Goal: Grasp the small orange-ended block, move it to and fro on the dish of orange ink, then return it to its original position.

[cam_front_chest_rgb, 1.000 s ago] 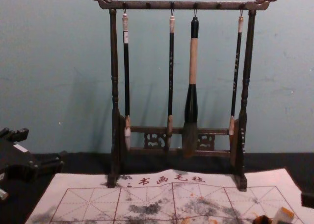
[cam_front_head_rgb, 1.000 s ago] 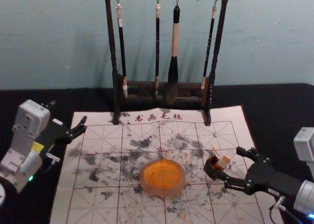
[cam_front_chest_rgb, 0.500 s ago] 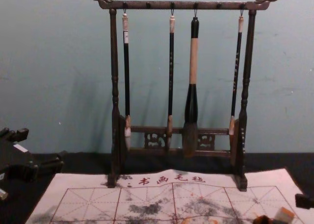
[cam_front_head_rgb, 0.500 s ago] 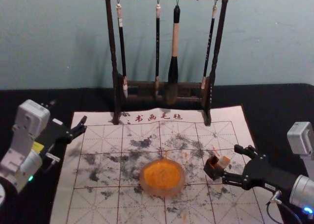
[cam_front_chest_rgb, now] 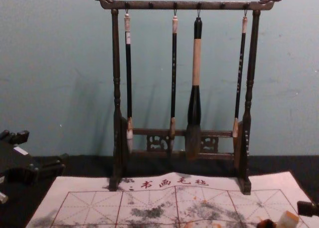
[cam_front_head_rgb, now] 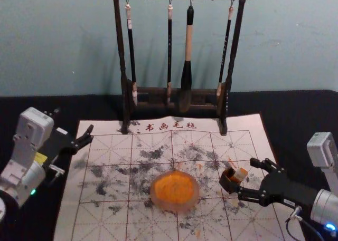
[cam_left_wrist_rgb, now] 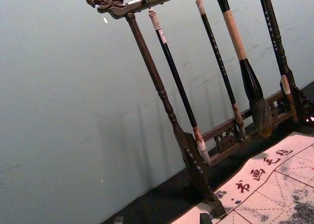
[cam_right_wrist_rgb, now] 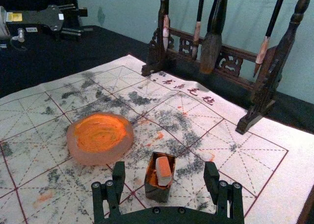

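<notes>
white smudged mat (cam_front_head_rgb: 113, 217), black table (cam_front_head_rgb: 296, 106), blue wall (cam_front_head_rgb: 63, 40); right tool (cam_front_head_rgb: 246, 177) near block (cam_front_head_rgb: 240, 174)

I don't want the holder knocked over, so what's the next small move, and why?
Probably ease the open right gripper slightly nearer the orange-ended block: it sits in its dark holder, lined up between the spread fingers, with gaps on both sides.

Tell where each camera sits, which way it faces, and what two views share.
Head: high, facing forward and down at the dish; left gripper and right gripper show.
Chest: lower, facing forward to the brush rack; grippers at both edges.
Left wrist: on that arm, facing the rack; own fingertips show.
Right wrist: facing the block and dish; own fingers and left gripper show.
Head and right wrist share the dish.
</notes>
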Available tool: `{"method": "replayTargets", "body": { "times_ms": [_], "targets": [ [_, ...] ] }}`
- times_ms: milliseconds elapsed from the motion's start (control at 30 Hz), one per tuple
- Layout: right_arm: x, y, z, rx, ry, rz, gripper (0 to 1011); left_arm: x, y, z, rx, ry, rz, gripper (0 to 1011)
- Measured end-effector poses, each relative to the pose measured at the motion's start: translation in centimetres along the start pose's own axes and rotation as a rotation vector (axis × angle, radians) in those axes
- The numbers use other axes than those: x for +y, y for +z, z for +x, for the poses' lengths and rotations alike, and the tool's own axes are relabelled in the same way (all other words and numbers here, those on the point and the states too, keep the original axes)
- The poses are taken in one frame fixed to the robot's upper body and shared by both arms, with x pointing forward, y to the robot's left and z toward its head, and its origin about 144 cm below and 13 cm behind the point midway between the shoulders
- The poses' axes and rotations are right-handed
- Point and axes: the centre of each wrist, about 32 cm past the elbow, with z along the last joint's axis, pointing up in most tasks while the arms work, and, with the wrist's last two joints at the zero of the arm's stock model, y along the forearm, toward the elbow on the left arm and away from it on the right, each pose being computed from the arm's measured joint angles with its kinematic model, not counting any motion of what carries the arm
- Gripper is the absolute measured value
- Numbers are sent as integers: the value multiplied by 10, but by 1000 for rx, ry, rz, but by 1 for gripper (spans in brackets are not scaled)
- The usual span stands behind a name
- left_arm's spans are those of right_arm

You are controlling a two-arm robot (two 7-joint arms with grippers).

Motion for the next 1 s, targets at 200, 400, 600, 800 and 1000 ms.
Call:
{"method": "replayTargets", "body": {
  "times_ms": [200, 400, 600, 800, 1000],
  "targets": [
    [0, 0, 0, 0, 10, -2, 1000, 0, 0, 0, 0, 0, 0, 1001],
    [0, 0, -1, 0, 11, -3, 1002, 0, 0, 0, 0, 0, 0, 1001],
    [0, 0, -1, -1, 11, -3, 1002, 0, 0, 0, 0, 0, 0, 1001],
    [0, 0, -1, -1, 10, -3, 1000, 0, 0, 0, 0, 0, 0, 1001],
    [0, 0, -1, -2, 10, -2, 941, 0, 0, 0, 0, 0, 0, 1001]
  ]
}}
